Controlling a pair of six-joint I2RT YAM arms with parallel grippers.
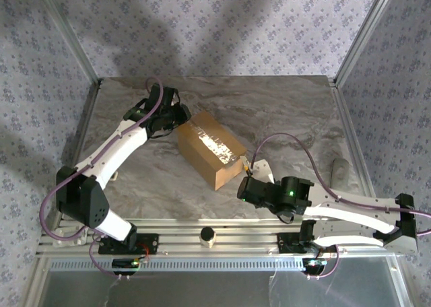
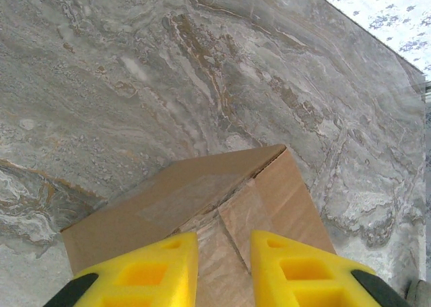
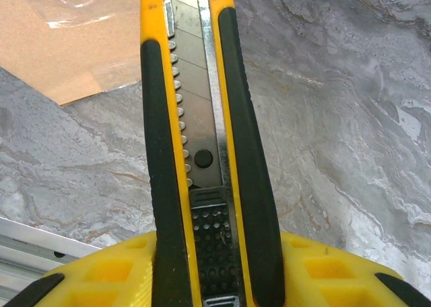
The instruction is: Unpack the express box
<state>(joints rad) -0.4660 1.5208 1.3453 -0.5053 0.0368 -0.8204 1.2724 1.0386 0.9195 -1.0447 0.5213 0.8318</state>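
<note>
Cut off: tip of the knife [image 3: 202, 118] lost past the top edge of the right wrist view; rear of its handle buried between the yellow fingers [image 3: 114, 273].
Hard to make out: knife in the top view, too small to trace; contact between left fingers [image 2: 158, 266] and cardboard, cannot tell.
Partly hidden: far left corner of the box [image 1: 210, 149], under the left end effector [image 1: 176, 115].
Table [image 1: 289, 112]: grey-brown marbled top, glossy in patches.
Room: pale walls [image 1: 222, 24] printed with small blue flowers, on the far side and both flanks; aluminium frame [image 1: 67, 38] rising at the table's corners, with rails along the near edge.
Box: closed, lying mid-table and turned at an angle, with shiny clear tape [image 1: 214, 144] along its top seam.
Left end effector [image 2: 224, 246]: fingers apart with a narrow gap, poised over the taped seam [image 2: 222, 219] at the box's far left end.
Right end effector [image 3: 215, 253]: clamped on the knife, blade run out and pointing away from the wrist.
Box to right end effector [image 1: 250, 179]: just beside, off the near right corner; one box corner [image 3: 60, 44] seen far left of the blade, apart from it.
</note>
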